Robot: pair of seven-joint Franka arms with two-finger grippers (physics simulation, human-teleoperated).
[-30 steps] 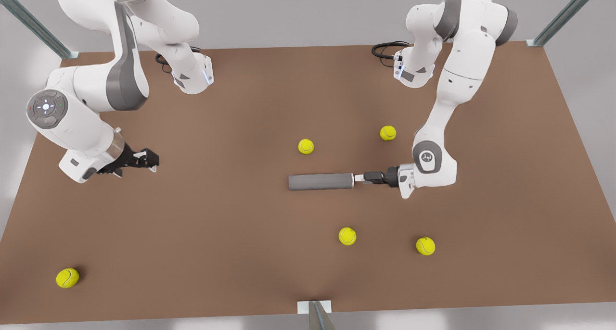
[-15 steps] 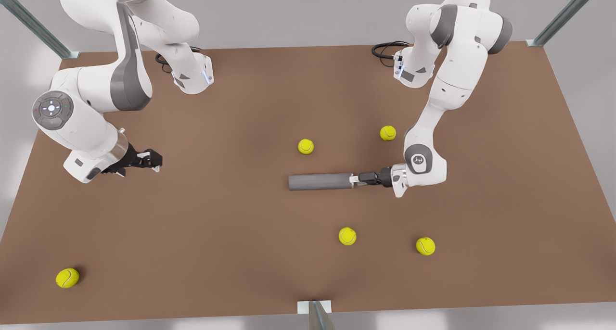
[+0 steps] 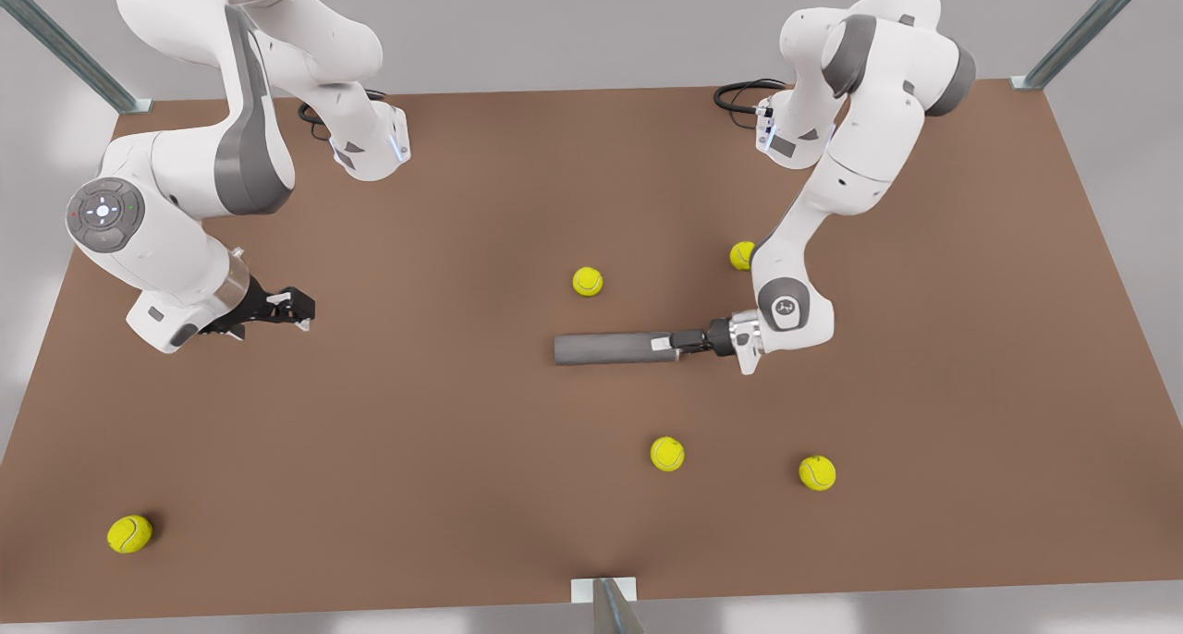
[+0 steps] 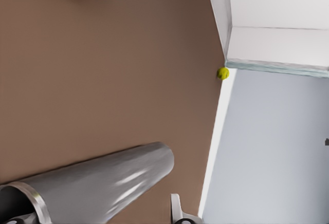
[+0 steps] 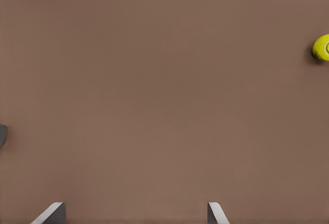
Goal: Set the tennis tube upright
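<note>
The tennis tube [image 3: 610,348] is a plain grey cylinder lying on its side mid-table, lengthwise across the front view. My left gripper [image 3: 667,344] comes in level from the front view's right and is open, its fingers reaching over the tube's near end. The left wrist view has the tube [image 4: 103,185] close up, with its dark open mouth toward the camera and one fingertip [image 4: 177,212] beside it. My right gripper [image 3: 294,309] waits open high above the table at the front view's left, far from the tube; its fingertips [image 5: 51,212] frame bare table.
Several yellow tennis balls lie on the brown table [image 3: 444,431]: one [image 3: 587,281] just behind the tube, one [image 3: 742,255] by the left arm's forearm, two in front [image 3: 666,453] [image 3: 817,472], one [image 3: 129,533] near the front-left corner. Metal posts stand at the table's edges.
My left gripper has slid toward the front view's left, from just off the tube's end to over it. The right arm shifted very slightly. The tube has not moved.
</note>
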